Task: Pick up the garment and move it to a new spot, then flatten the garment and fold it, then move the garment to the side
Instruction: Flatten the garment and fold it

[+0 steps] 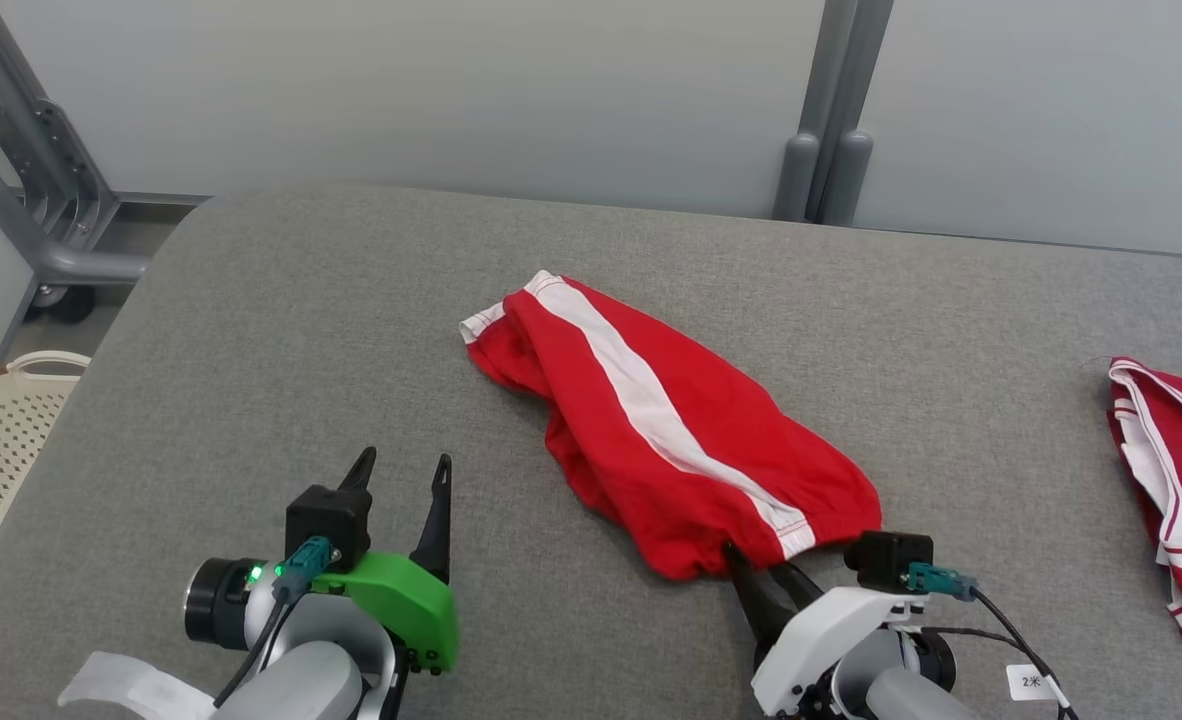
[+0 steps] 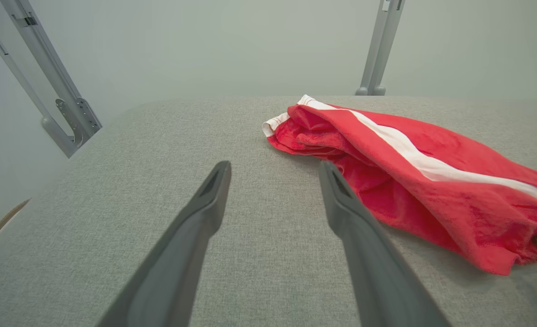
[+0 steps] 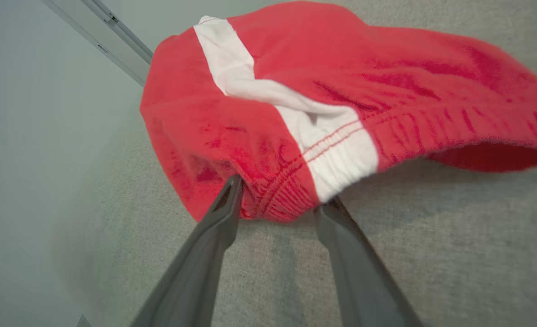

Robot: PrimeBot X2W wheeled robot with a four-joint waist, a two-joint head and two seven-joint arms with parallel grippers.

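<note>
Right gripper [image 3: 281,193] is straddling the waistband [image 3: 341,159] of the red garment [image 1: 651,430], jaws apart and unclenched, while it is lying crumpled on the table [image 1: 301,320] and left gripper [image 1: 404,460] is hovering released, leaving pickup, flattening, folding and moving aside undone.

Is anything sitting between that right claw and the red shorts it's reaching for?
Nothing visible is in the way. The right gripper, jaws open, is at the near waistband of the red shorts, one finger on each side of the bunched edge, on the grey table.
</note>
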